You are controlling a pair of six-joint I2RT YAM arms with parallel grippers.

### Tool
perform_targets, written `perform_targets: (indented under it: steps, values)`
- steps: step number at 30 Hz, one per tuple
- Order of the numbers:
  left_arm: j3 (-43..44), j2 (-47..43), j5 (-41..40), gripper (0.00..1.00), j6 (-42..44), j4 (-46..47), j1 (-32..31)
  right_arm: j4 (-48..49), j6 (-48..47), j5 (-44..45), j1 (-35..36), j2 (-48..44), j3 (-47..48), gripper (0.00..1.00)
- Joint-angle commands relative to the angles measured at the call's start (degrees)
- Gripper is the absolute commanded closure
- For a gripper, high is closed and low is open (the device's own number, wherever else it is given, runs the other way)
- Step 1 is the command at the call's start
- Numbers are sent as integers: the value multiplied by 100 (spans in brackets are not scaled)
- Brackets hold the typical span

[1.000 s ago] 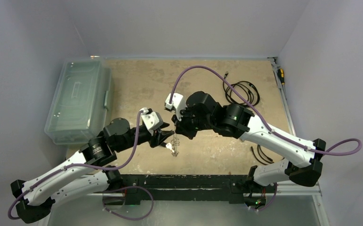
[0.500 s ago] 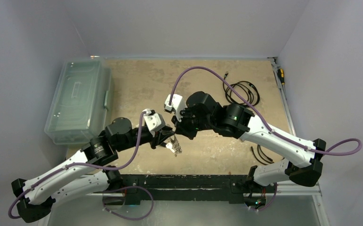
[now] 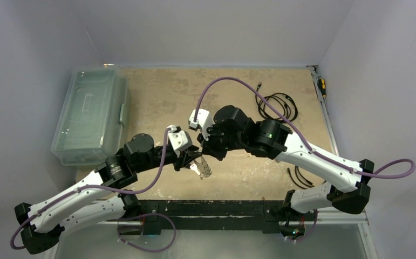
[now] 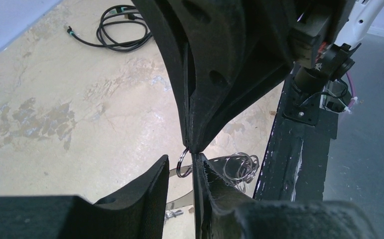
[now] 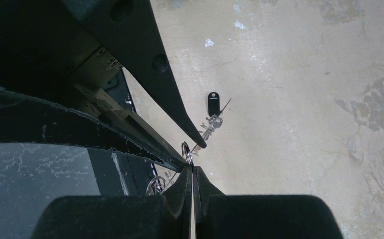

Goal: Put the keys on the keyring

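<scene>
My right gripper point(image 3: 203, 156) is shut on a small silver split ring point(image 5: 187, 151) and holds it well above the table; it comes down from above in the left wrist view. My left gripper point(image 4: 180, 160) is open, with narrowly parted fingers either side of that ring point(image 4: 183, 163). The silvery crescent keyring point(image 4: 180, 205) with several wire rings point(image 4: 239, 167) hangs behind my left fingers, and shows as a bunch point(image 3: 202, 169) in the top view. The black-headed key point(image 5: 213, 102) shows below in the right wrist view. I cannot pick out the plain silver key for sure.
A clear plastic lidded box point(image 3: 89, 116) stands at the far left. A coiled black cable point(image 3: 277, 104) lies at the back right, another cable point(image 3: 298, 177) at the near right. The table's black front edge point(image 4: 289, 164) is close to the grippers.
My left gripper has moved only slightly, and the key bunch has shifted slightly right. The right arm has stayed nearly still.
</scene>
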Motion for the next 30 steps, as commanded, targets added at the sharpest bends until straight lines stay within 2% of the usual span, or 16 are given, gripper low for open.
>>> perform_targets:
  steps: [1,4,5,8,14,19,20,23,24,27,30]
  values:
    - [30,87,76,77,68,181,41,310,-68,-126,63,-289,266,100]
    - [14,79,107,77,67,196,46,325,-68,-95,63,-330,268,100]
    - [-2,71,139,80,63,208,52,328,-68,-98,63,-336,265,100]
    - [-6,69,229,100,69,201,67,352,-68,-127,68,-345,260,100]
    - [-93,-157,396,100,98,331,167,596,-59,-253,72,-423,80,100]
    - [-283,-524,501,100,63,535,342,1215,62,-195,72,-769,-355,100]
    - [-295,-562,507,100,69,532,368,1355,111,-195,72,-872,-457,96]
    - [-322,-680,556,100,87,555,436,1844,127,-181,72,-1245,-812,51]
    - [-340,-735,589,100,83,593,454,2076,130,-196,72,-1465,-984,43]
    - [-430,-998,707,100,64,752,524,3033,321,-92,59,-2169,-1822,28]
    - [-528,-1296,833,100,69,954,574,4020,223,-319,-49,-2686,-2726,26]
